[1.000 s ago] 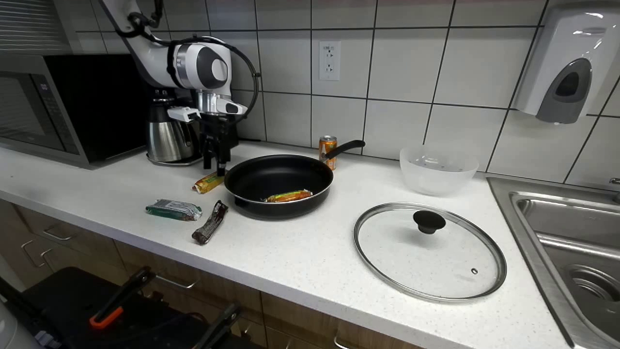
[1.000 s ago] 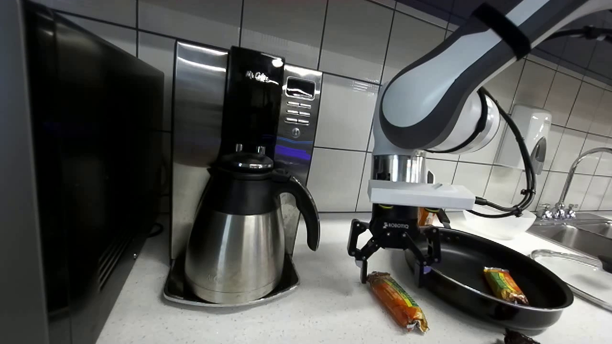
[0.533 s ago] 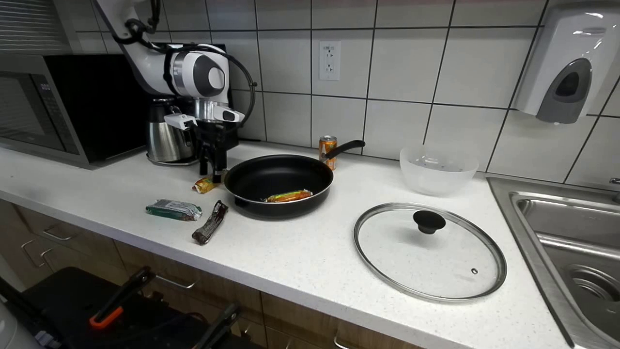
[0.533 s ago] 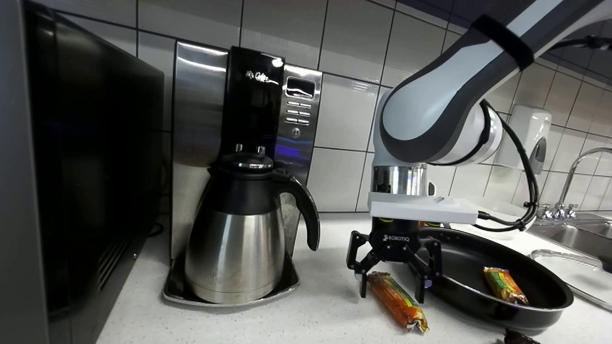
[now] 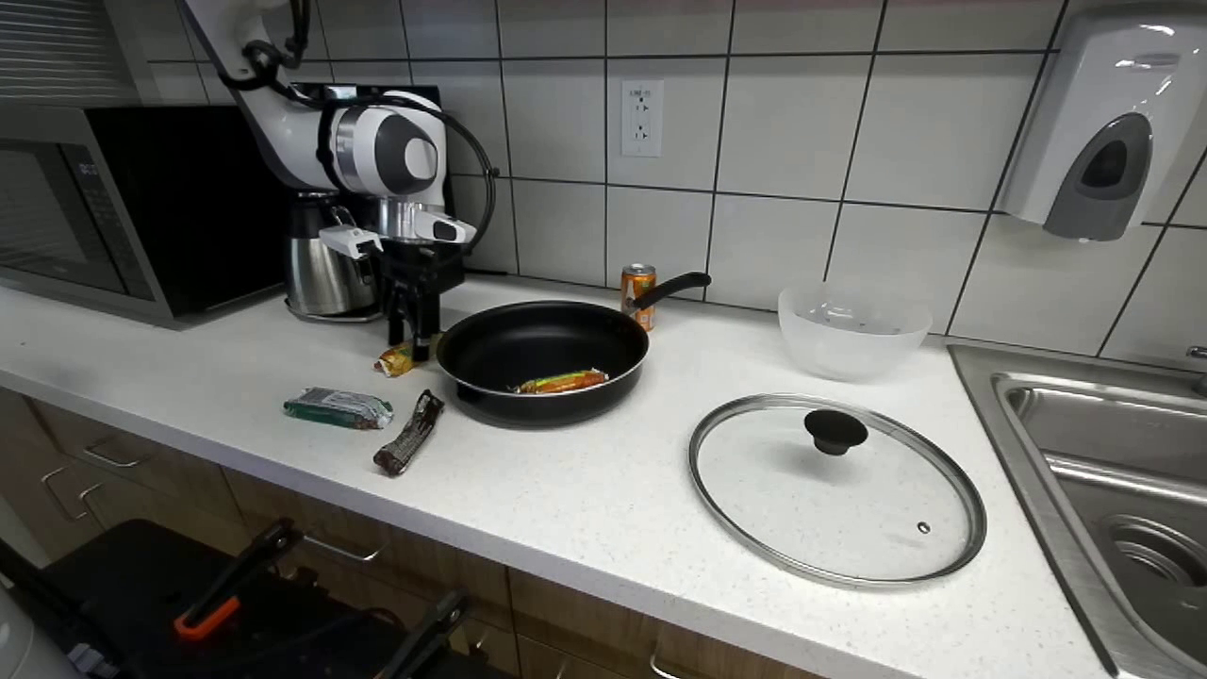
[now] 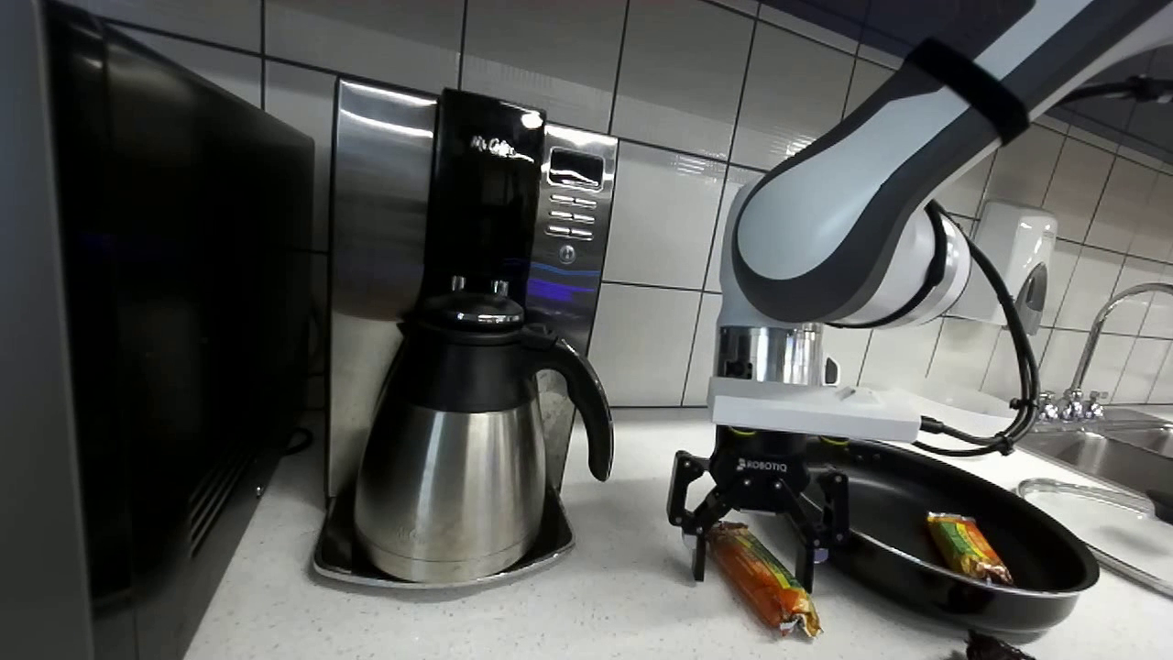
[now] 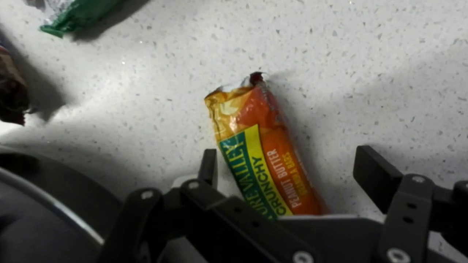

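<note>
Bar (image 7: pixel 252 146) is found aslant on the counter (image 7: pixel 164 54) directly below the gripper (image 6: pixel 751 576), straddled by its fingers, which are parted widely, with nothing clamped. A narrow gap seems to be left at the finger nearer the pan (image 5: pixel 556 410), a wider one opposite. The bar can be judged light and stiff but brittle, since "crunchy" is printed on its label; its wrapper looks slick and easily creased. It would best be gripped across the middle, square to the long sides, with only a mild squeeze; the crimped end should be avoided, as loose film might slip there.

Just beside the gripper, a similar bar (image 5: pixel 563 381) is held in the pan. Farther off, a dark packet (image 5: pixel 408 436) and a green packet (image 5: pixel 338 408) are laid. On the gripper's side away from the pan, a pot (image 6: pixel 449 486) is set. Past the pan, a can (image 5: pixel 637 283), a bowl (image 5: pixel 853 344), a lid (image 5: pixel 837 490) and lastly a sink (image 5: pixel 1016 443) are seen, well apart from the gripper.
</note>
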Available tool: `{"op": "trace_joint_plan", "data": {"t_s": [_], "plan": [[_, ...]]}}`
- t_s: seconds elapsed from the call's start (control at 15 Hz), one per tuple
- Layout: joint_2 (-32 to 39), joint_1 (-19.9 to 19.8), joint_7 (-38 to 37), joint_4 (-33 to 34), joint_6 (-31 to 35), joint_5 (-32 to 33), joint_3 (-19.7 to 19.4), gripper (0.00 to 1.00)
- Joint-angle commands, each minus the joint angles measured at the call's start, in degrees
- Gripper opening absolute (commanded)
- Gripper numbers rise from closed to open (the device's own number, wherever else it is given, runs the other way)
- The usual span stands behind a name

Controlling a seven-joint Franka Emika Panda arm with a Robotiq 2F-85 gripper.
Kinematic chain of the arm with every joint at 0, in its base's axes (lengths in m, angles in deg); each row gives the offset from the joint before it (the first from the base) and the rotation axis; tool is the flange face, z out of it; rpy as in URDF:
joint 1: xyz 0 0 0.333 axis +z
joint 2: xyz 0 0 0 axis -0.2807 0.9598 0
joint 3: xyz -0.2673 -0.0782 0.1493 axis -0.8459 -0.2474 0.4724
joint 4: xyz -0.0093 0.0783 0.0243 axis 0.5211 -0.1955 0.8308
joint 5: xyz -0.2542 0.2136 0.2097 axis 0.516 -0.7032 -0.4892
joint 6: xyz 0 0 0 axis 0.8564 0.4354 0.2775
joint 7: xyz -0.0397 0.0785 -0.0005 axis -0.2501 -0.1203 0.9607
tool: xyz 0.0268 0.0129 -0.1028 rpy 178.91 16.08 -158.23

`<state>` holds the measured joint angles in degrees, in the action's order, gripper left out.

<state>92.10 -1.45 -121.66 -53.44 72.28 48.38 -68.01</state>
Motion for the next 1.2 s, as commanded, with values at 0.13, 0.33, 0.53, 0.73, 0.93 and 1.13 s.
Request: {"op": "trace_joint_plan", "data": {"t_s": [0.13,0.33,0.53,0.73,0.93,1.13], "plan": [[-1.09,-0.87,2.11,-0.98,1.61,-1.47,0.64,0.49],[-2.20,-0.58,1.99,-1.06,1.58,-0.92,0.44,0.27],[-3.64,-0.52,2.70,-1.28,0.50,-0.55,0.56,0.17],[-5.52,-0.28,4.26,-1.40,-0.70,0.42,0.40,0.17],[-8.11,-0.11,5.05,-1.86,-1.15,1.77,0.01,0.17],[-10.73,-0.50,5.45,-2.70,-1.12,2.77,-0.18,0.17]]}}
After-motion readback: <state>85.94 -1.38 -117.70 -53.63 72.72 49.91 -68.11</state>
